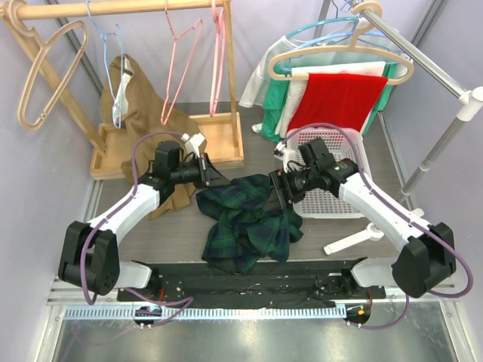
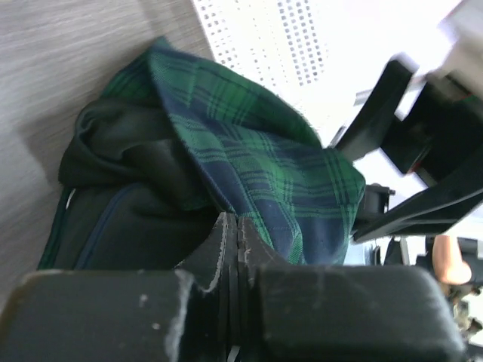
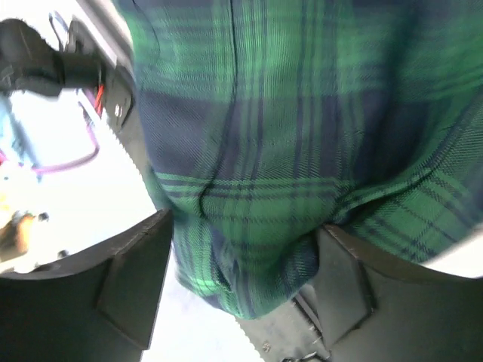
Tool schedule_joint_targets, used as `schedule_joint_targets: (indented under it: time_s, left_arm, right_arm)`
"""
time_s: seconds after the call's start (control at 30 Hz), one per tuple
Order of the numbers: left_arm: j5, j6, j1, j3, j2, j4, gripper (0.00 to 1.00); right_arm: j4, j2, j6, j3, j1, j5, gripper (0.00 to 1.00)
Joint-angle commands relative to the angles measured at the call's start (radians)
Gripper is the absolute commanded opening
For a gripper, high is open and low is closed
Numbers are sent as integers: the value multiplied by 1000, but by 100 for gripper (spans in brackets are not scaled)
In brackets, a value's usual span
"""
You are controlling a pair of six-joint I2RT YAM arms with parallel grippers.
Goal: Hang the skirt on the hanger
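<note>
The green and navy plaid skirt (image 1: 249,222) lies crumpled on the table between the arms, its top edge raised. My left gripper (image 1: 213,181) is at the skirt's upper left corner. In the left wrist view its fingers (image 2: 256,253) are pressed together at a fold of the skirt (image 2: 264,166). My right gripper (image 1: 276,188) is at the upper right edge. Its fingers (image 3: 136,279) stand wide apart with the skirt (image 3: 272,151) hanging between them. Empty hangers hang on the wooden rack: a beige one (image 1: 41,75), a blue one (image 1: 113,68) and a pink one (image 1: 181,60).
A brown garment (image 1: 139,105) drapes over the wooden rack's base at the left. A white laundry basket (image 1: 339,204) stands behind the right arm. A metal rack (image 1: 423,56) at the right carries hangers with a red cloth (image 1: 339,94) and green and white clothes.
</note>
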Motion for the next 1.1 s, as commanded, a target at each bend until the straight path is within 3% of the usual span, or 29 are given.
schedule_joint_targets:
  time_s: [0.0, 0.13, 0.23, 0.43, 0.7, 0.77, 0.8, 0.87, 0.9, 0.97, 1.0, 1.07]
  left_arm:
    - [101, 48, -3, 77, -28, -5, 0]
    - [158, 65, -3, 103, -51, -38, 0]
    - [193, 99, -6, 135, -74, -78, 0]
    - [95, 183, -6, 233, -116, -253, 0]
    - [-41, 225, -5, 260, -159, -338, 0]
    - [-66, 229, -5, 260, -167, -359, 2]
    - [-87, 238, -5, 260, -169, -368, 8]
    - [-124, 243, -5, 261, -176, -387, 28]
    - [-156, 251, -3, 266, -182, -406, 37]
    - [-205, 266, -3, 269, -192, -431, 62]
    - [-237, 271, -3, 272, -205, -457, 66]
    - [-307, 288, -3, 273, -222, -477, 74]
  right_arm:
    - [48, -78, -13, 146, 3, 128, 81]
    - [117, -59, -43, 225, 31, 143, 94]
    - [155, 19, -79, 292, 104, 136, 97]
    - [218, 203, -133, 386, 280, 209, 98]
    - [319, 280, -85, 364, 330, 312, 94]
    - [329, 269, -76, 345, 328, 344, 84]
    - [335, 263, -67, 338, 330, 362, 69]
    - [333, 255, -62, 326, 330, 398, 55]
    - [333, 243, -51, 320, 330, 411, 36]
    - [330, 229, -42, 297, 328, 442, 23]
    - [324, 216, -31, 289, 328, 457, 8]
    - [316, 193, -25, 257, 330, 473, 1]
